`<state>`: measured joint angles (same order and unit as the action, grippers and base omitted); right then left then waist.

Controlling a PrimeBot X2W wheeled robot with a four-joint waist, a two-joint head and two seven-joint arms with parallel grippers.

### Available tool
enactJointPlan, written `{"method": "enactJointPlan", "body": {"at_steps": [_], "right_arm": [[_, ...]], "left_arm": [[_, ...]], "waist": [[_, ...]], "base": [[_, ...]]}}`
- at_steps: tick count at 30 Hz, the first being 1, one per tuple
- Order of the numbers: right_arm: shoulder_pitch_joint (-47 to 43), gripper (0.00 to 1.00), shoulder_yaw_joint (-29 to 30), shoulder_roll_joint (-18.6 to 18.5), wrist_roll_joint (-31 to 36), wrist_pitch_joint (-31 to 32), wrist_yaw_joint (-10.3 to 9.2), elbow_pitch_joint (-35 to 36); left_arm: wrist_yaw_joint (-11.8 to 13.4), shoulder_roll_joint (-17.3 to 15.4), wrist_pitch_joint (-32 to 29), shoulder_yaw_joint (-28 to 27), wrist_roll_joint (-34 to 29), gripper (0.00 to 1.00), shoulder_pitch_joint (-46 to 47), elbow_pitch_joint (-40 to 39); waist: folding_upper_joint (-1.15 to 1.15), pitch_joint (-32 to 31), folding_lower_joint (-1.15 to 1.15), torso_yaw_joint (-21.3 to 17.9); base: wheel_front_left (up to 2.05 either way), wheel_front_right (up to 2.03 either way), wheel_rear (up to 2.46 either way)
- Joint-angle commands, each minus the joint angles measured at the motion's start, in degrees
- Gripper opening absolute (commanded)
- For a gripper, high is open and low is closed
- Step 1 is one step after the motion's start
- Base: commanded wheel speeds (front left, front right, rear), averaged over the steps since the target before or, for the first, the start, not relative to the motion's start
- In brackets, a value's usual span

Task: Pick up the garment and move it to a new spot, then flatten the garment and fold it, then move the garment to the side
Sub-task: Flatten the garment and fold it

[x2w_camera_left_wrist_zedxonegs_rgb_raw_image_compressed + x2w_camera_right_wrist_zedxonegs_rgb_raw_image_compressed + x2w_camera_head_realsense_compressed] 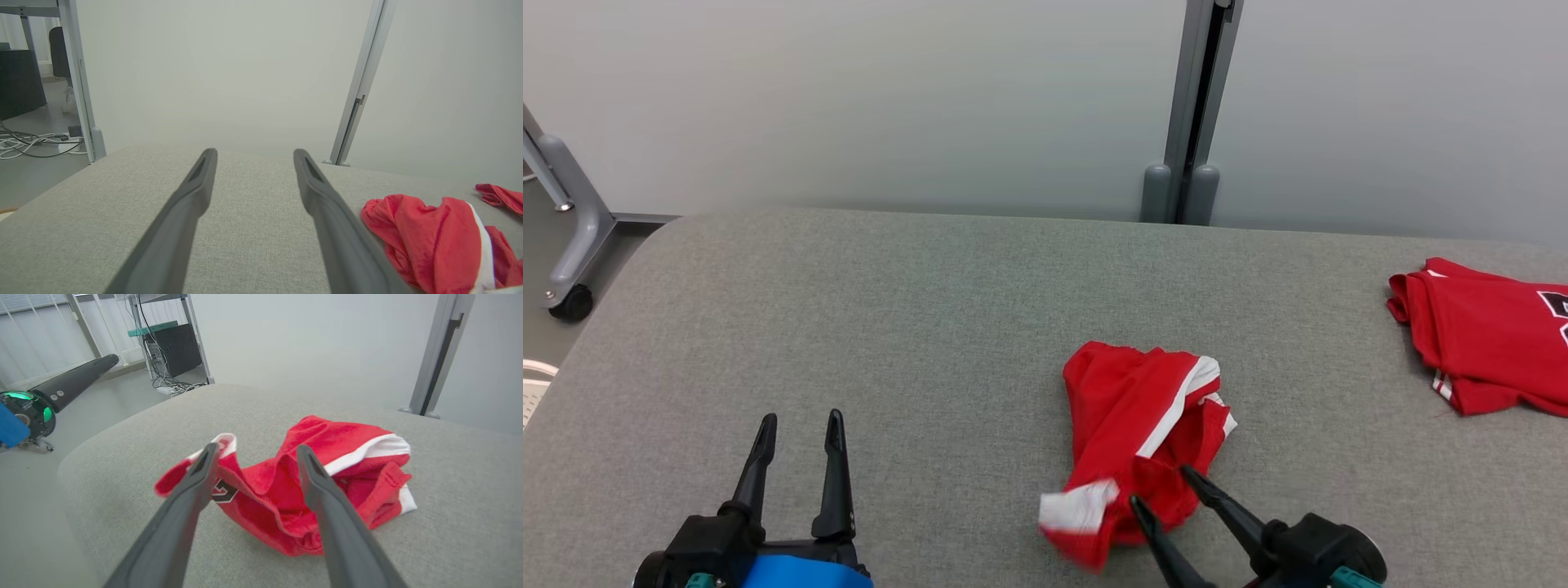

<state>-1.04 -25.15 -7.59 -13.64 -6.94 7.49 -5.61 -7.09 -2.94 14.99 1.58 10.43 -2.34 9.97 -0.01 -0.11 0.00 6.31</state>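
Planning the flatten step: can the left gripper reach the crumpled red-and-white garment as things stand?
Probably yes: the open left gripper has only bare grey fabric tabletop between it and the crumpled red-and-white garment; the right gripper stands at its near edge.

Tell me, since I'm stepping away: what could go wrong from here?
The crumpled garment lies in overlapping layers; a pinch may catch several, spoiling the flattening.
Its near flap lies by the open right gripper and might snag.
The other red garment farther right looks alike and could be grabbed instead.
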Motion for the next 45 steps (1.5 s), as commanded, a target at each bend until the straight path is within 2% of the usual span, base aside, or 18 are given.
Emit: {"method": "enactJointPlan", "body": {"at_steps": [1, 7, 8, 9, 15, 22, 34, 39, 45], "right_arm": [[-1.66, 1.0, 1.63, -0.11, 0.13, 0.4, 0.02, 1.74], [-4.92, 1.0, 7.82, 0.39, 0.66, 1.55, 0.02, 6.75], [-6.12, 1.0, 10.82, 0.73, 0.93, 1.6, 0.02, 8.01], [-6.12, 1.0, 10.82, 0.73, 0.93, 1.6, 0.02, 8.01], [-8.93, 1.0, 19.35, 2.51, 1.31, 0.97, 0.02, 8.97], [-11.61, 1.0, 26.41, 4.37, 1.66, -0.61, 0.02, 6.92], [-9.33, 1.0, 27.55, 4.68, 1.36, -0.56, 0.02, 3.81], [-3.59, 1.0, 26.34, 4.68, 2.28, 1.47, 0.02, 3.01], [7.86, 1.0, 22.98, 4.66, 3.43, 5.45, 0.02, -1.05]], "left_arm": [[-0.09, 0.07, 0.25, -0.18, 0.07, 1.0, -0.73, -0.05], [-0.16, 0.08, 0.25, -0.53, 0.02, 1.0, -1.08, -0.34], [-0.18, 0.07, 0.25, -0.85, -0.01, 1.0, -1.16, -0.55], [-0.18, 0.07, 0.25, -0.85, -0.01, 1.0, -1.16, -0.55], [-0.19, 0.07, 0.26, -1.45, -0.38, 1.0, -1.56, -0.86], [-0.24, 0.08, 0.25, -2.09, -1.21, 1.0, -1.9, -1.14], [-0.28, 0.07, 0.26, -2.32, -2.36, 1.0, -1.73, -1.69], [-0.22, 0.07, 0.26, -1.93, -2.18, 1.0, -0.58, -1.73], [-0.28, 0.08, 0.25, -1.25, -1.65, 1.0, 0.95, -1.11]], "waist": [[0.01, -0.16, 0.0, -0.2], [0.01, -0.4, 0.0, -0.81], [0.01, -0.35, 0.0, -1.18], [0.01, -0.35, 0.0, -1.18], [0.01, -0.33, 0.0, -2.17], [0.01, -0.37, 0.0, -2.8], [0.01, 0.45, 0.0, -2.58], [0.01, 1.68, 0.0, -1.61], [0.01, 3.43, 0.0, -0.03]], "base": [[0.0, 0.0, 0.0], [0.0, 0.0, 0.0], [0.0, 0.0, 0.0], [0.0, 0.0, 0.0], [0.0, 0.0, 0.0], [0.0, 0.0, 0.0], [0.0, 0.0, 0.0], [0.0, 0.0, 0.0], [0.0, 0.0, 0.0]]}}
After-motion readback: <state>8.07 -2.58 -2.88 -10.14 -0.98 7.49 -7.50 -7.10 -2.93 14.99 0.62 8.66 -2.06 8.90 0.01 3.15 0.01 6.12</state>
